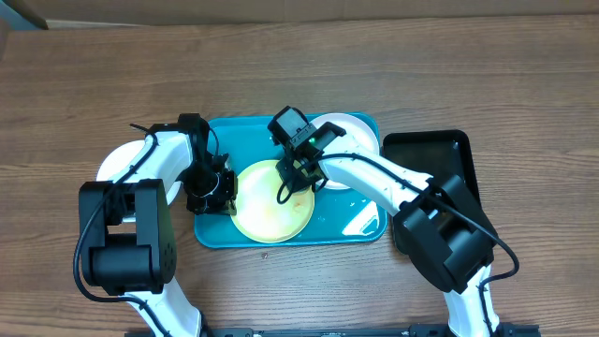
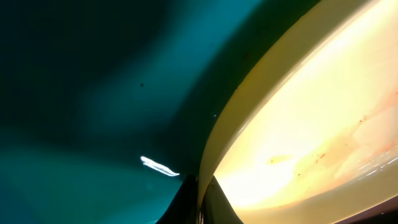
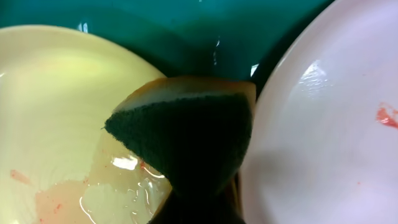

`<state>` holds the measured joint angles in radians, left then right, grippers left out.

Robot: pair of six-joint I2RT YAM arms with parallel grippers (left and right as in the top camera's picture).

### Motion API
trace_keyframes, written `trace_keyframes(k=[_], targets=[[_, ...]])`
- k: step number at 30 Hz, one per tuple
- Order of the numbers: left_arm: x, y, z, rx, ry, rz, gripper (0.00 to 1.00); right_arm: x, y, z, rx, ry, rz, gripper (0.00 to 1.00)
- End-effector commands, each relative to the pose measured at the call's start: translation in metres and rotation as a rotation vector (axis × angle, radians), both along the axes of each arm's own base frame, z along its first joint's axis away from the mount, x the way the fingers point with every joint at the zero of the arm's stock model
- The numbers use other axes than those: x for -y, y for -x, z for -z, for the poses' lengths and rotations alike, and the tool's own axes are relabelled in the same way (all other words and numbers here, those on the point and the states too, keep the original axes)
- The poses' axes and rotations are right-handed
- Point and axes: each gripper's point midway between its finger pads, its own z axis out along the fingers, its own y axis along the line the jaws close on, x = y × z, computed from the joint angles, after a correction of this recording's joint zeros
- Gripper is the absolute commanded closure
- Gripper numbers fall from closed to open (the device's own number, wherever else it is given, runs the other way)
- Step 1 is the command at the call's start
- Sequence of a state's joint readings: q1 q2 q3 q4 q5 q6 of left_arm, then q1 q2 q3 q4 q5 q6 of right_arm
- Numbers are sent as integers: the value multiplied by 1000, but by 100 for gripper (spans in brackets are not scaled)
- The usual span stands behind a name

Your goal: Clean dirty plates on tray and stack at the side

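Wooden counter [image 1: 299, 65] carrying the teal tray [image 1: 360, 229]. On the tray lie the yellow-green plate [image 1: 267, 211], wet and smeared orange-red, and just beside it, upper right, a white plate [image 1: 351, 136] with a small red spot. A second white plate [image 1: 114, 164] sits off the tray, at left. Right jaws clamped on a sponge [image 3: 193, 137], green face toward the yellow-green plate's edge. Left jaws closed, apparently pinching that plate's left rim. Scrubbing is best done in short overlapping strokes over the smear under light pressure, with the left grip keeping the plate flat.
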<state>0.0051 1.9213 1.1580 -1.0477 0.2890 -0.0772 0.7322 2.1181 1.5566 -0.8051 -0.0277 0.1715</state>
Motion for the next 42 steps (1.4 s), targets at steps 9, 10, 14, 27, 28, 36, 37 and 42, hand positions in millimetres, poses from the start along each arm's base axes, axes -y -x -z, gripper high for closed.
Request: trace_keyframes(k=[9, 10, 14, 27, 28, 36, 37, 42], targets=[[-3, 12, 12, -56, -32, 3, 96, -29, 78, 12, -282, -137, -142, 96], [-3, 12, 12, -56, -32, 3, 96, -35, 83, 10, -287, -155, -176, 96], [-3, 12, 12, -56, -32, 3, 96, -49, 83, 8, -246, -183, -207, 96], [-2, 13, 12, -58, -32, 5, 96, -11, -5, 1, -2, -62, 167, 96], [-2, 12, 12, -57, -32, 5, 96, -6, -8, 1, -15, -65, 221, 96], [-2, 12, 12, -56, -32, 7, 96, 13, 36, 8, -275, -31, 322, 96], [-2, 12, 12, -55, -32, 7, 96, 7, 47, 6, -309, -45, 271, 96], [-2, 12, 12, -54, -32, 7, 96, -28, 77, 1, -341, -111, 61, 96]])
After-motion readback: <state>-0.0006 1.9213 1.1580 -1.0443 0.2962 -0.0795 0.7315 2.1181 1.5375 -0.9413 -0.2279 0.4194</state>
